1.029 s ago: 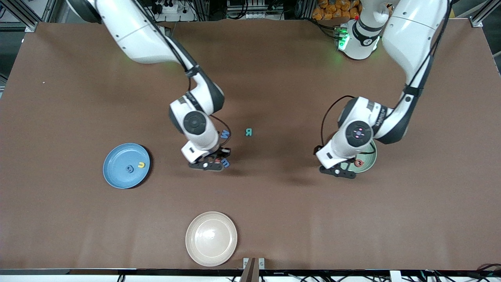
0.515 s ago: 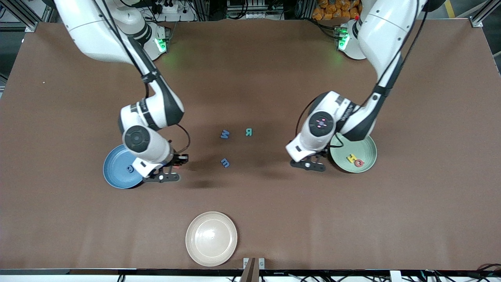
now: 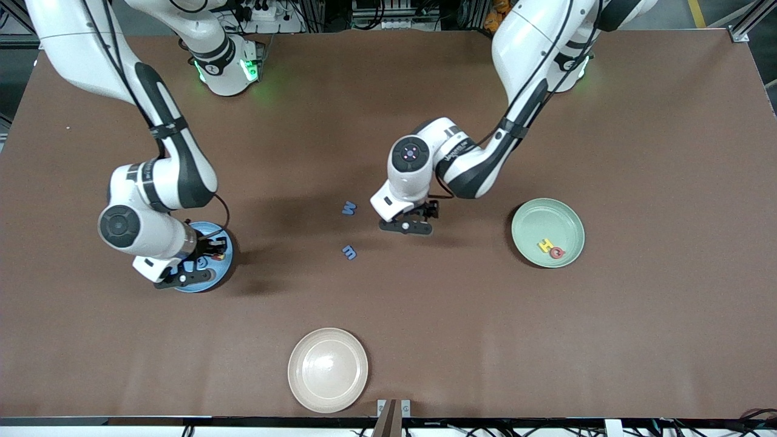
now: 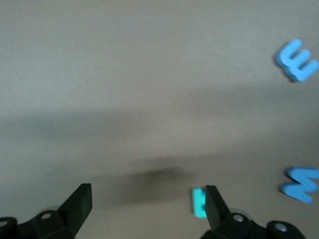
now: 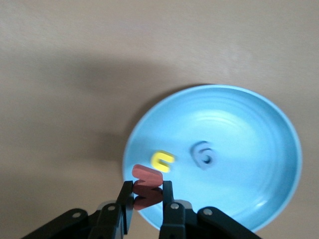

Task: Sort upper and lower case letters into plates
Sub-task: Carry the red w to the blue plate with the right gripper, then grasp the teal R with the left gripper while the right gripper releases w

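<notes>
on a brown tabletop (image 3: 425, 340), the right end effector (image 5: 147, 201) grips a red letter (image 5: 146, 181) over the blue plate (image 5: 239, 149); the left end effector (image 4: 148, 209), spread wide, hovers over a teal letter (image 4: 198, 201), near two blue letters; the pale green plate (image 3: 561, 221) holds two letters.

A robotics lab: two white robot arms (image 3: 152, 182) bolted to a brown-covered table (image 3: 668, 303), aluminium frame rails (image 3: 36, 24), cables and power strips (image 3: 261, 12) along its edge.
</notes>
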Available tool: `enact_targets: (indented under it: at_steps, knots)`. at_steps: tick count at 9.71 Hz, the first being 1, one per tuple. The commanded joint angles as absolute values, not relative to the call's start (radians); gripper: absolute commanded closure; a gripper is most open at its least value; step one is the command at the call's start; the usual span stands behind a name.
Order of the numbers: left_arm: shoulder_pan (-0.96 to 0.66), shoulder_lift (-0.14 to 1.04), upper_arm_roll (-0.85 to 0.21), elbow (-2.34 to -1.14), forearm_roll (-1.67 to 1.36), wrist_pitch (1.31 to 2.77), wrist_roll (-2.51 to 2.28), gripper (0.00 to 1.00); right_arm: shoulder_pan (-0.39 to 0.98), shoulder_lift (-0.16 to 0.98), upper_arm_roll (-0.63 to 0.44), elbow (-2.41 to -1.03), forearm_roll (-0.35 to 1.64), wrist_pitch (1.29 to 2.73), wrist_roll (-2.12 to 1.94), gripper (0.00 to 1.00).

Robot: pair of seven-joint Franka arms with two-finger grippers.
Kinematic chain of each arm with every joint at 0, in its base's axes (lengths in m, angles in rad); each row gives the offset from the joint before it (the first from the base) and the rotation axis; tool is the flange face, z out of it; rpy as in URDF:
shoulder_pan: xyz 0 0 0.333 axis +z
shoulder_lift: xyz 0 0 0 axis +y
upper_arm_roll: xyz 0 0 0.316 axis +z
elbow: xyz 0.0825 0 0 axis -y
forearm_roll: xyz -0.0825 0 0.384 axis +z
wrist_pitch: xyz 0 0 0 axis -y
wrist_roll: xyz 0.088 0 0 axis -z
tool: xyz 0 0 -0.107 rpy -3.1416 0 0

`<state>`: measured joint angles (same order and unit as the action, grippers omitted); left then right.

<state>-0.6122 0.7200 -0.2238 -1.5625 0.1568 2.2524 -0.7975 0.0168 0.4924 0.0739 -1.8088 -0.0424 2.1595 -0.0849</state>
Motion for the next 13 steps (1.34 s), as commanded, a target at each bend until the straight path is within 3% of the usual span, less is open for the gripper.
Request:
enact_targets:
  at_steps: [1, 2, 3, 4, 5, 10, 13]
  knots:
    - [-0.672, 0.761, -0.213, -1.539, 0.121, 2.258, -0.909, 0.0, -0.035, 0.456, 0.089, -1.847, -0.041, 2.143, -0.177, 1.0]
    - [-0.676, 0.773, -0.213, -1.537, 0.123, 2.269, -1.021, 0.0, -0.057, 0.459, 0.089, -1.848, -0.041, 2.141, -0.21, 1.0]
    - [-0.684, 0.779, -0.213, -1.539, 0.127, 2.273, -1.069, 0.0, -0.063, 0.46, 0.089, -1.847, -0.043, 2.134, -0.227, 0.9]
    - [-0.687, 0.787, -0.212, -1.539, 0.127, 2.276, -1.08, 0.0, -0.064, 0.462, 0.089, -1.844, -0.043, 2.132, -0.23, 0.23]
    - [-0.689, 0.798, -0.212, -1.534, 0.127, 2.302, -1.08, 0.0, -0.064, 0.465, 0.089, -1.841, -0.043, 2.131, -0.226, 0.0]
    - [-0.693, 0.824, -0.21, -1.534, 0.129, 2.355, -1.083, 0.0, -0.069, 0.469, 0.09, -1.839, -0.041, 2.132, -0.221, 0.0]
    - [-0.695, 0.833, -0.209, -1.535, 0.129, 2.355, -1.083, 0.29, -0.051, 0.471, 0.092, -1.827, -0.04, 2.135, -0.218, 0.0]
